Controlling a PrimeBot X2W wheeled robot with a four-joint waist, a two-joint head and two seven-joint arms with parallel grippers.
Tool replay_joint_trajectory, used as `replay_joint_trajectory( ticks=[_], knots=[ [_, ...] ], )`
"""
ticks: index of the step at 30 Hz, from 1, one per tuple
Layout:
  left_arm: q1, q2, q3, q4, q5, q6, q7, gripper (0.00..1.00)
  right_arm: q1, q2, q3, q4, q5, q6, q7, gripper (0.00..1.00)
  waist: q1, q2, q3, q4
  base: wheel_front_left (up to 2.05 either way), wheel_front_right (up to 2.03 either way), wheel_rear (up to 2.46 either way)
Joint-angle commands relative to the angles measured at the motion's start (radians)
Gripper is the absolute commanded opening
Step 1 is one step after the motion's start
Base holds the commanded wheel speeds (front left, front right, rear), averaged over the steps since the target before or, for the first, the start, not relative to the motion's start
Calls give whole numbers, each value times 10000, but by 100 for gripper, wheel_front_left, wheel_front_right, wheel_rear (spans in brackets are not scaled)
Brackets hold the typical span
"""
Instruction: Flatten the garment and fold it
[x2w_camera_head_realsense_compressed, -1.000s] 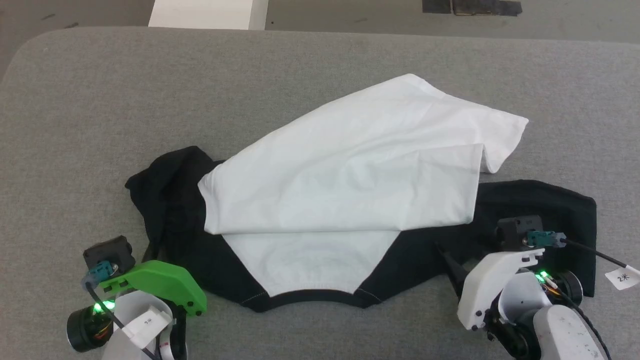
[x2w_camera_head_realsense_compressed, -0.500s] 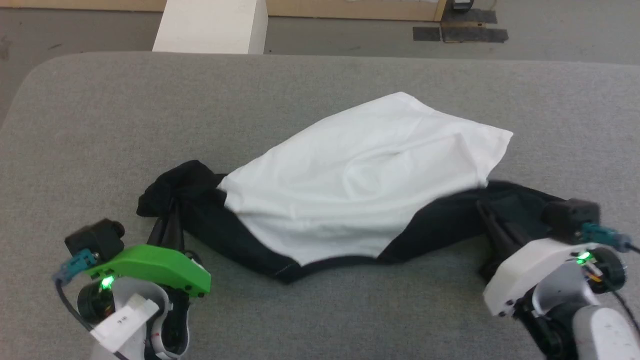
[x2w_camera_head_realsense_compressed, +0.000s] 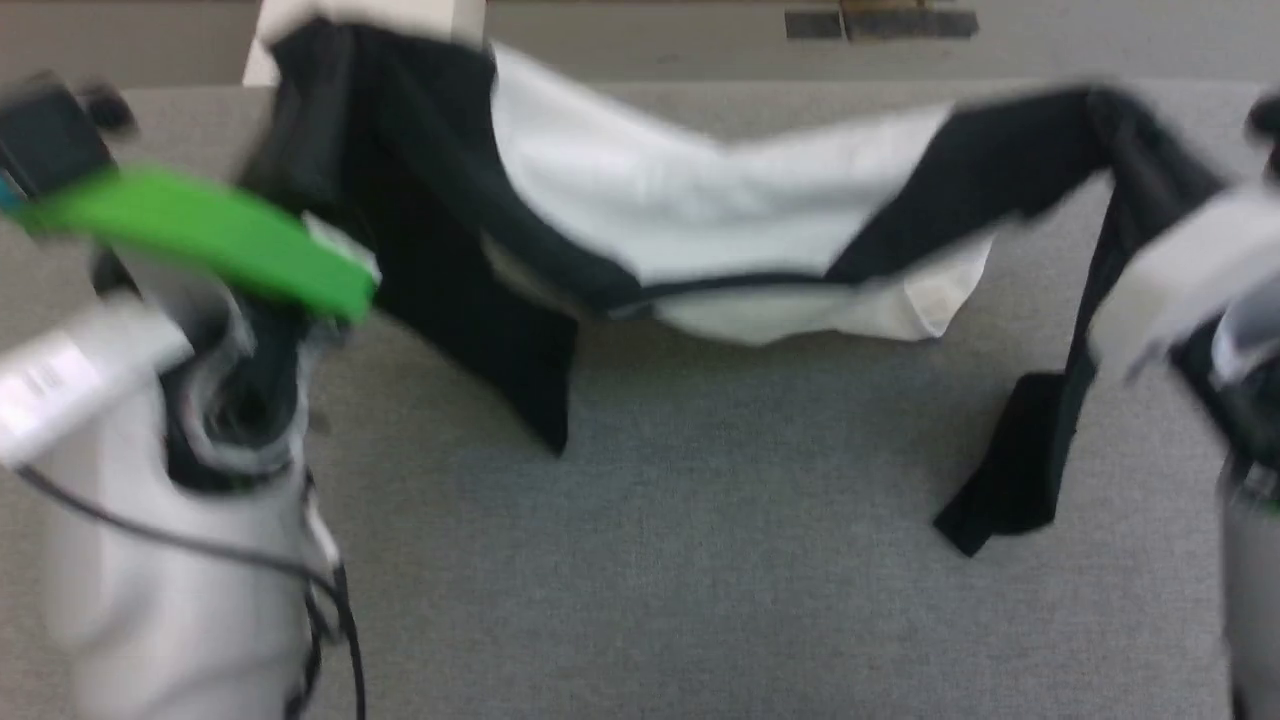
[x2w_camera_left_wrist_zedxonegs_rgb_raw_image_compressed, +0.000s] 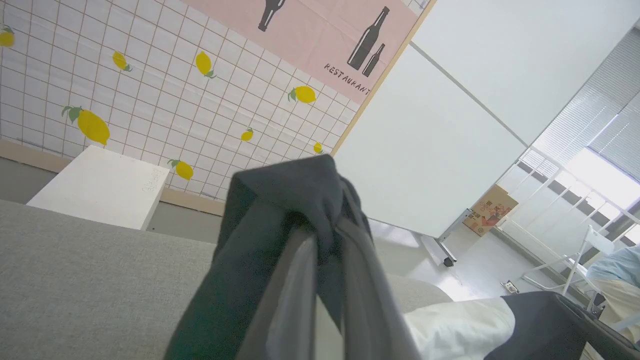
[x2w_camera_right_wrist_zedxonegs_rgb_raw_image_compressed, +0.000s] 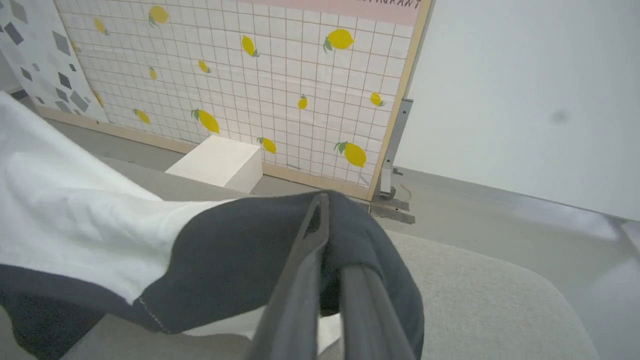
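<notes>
The garment (x2w_camera_head_realsense_compressed: 700, 220) hung in the air above the grey counter (x2w_camera_head_realsense_compressed: 700, 520), stretched like a hammock between the two arms; in the blurred head view its span ran from about ten o'clock to two o'clock, with the white body sagging in the middle. The left pincer (x2w_camera_left_wrist_zedxonegs_rgb_raw_image_compressed: 322, 240) was pressed together on a bunch of black cloth at its shoulder end; the right pincer (x2w_camera_right_wrist_zedxonegs_rgb_raw_image_compressed: 332, 240) pinched black cloth at the other end, where the dark fabric draped over its fingertips. One black sleeve (x2w_camera_head_realsense_compressed: 480, 340) dangled toward seven o'clock; the second sleeve (x2w_camera_head_realsense_compressed: 1010, 480) trailed down toward five o'clock, and I could not tell whether its tip touched the counter.

By my reading the task was in its early part; the shirt had been picked up by both shoulders, which suits a shake-out or a spread, but nothing lay flat. The white body showed a doubled-under layer along its lower edge, so flattening looked unfinished; laying it down spread out, smoothing the sleeves and every fold appeared to remain.
</notes>
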Motion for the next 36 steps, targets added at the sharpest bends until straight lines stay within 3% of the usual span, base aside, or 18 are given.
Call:
replay_joint_trajectory(
  ticks=[1,4,8,16,22,28,36],
  knots=[
    [-845,27,188,231,-296,126,99,0,-803,-222,24,326,135,-11,104,0,0,0,724,-190,0,0,0],
    [-2471,-105,610,882,-835,471,225,0,-2502,-779,138,1201,233,-11,198,0,0,0,1366,-314,0,0,0],
    [-4725,218,858,1981,-618,786,84,0,-4875,-1337,454,2582,22,-11,45,0,0,0,2289,-549,0,0,0],
    [-8379,540,1203,3911,90,1306,-1191,0,-8900,-1437,658,4761,-551,-11,-1324,0,0,0,3675,-938,0,0,0],
    [-9752,555,1594,4432,152,1272,-2399,0,-10686,-1233,194,5679,-1136,-11,-2785,0,0,0,4156,-977,0,0,0],
    [-9439,597,1501,5220,263,946,-2818,0,-10735,-1165,130,6741,-1078,-11,-3470,0,0,0,4336,-840,0,0,0],
    [-7181,975,882,6458,665,396,-2328,0,-8556,-1089,813,7766,-167,-11,-3883,0,0,0,4104,-724,0,0,0]
  ],
)
